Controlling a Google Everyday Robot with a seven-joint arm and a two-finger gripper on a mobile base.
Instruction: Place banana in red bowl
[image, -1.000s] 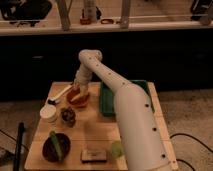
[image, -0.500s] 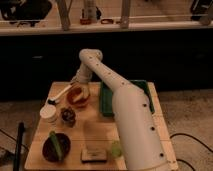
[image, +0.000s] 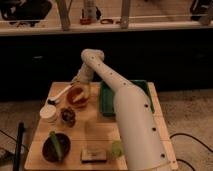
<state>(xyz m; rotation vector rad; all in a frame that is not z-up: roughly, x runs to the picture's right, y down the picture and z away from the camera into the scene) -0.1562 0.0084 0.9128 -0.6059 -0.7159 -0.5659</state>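
The red bowl sits on the wooden table toward the back, left of the green tray. My gripper hangs from the white arm right over the bowl's back rim. A small yellow piece, the banana, shows at the bowl's right rim just under the gripper. I cannot tell whether the gripper holds it or whether it lies in the bowl.
A green tray stands right of the bowl. A white spoon-like piece, a white cup and a small dark object lie to the left. A dark maroon bowl with a green piece is front left. My arm covers the table's right side.
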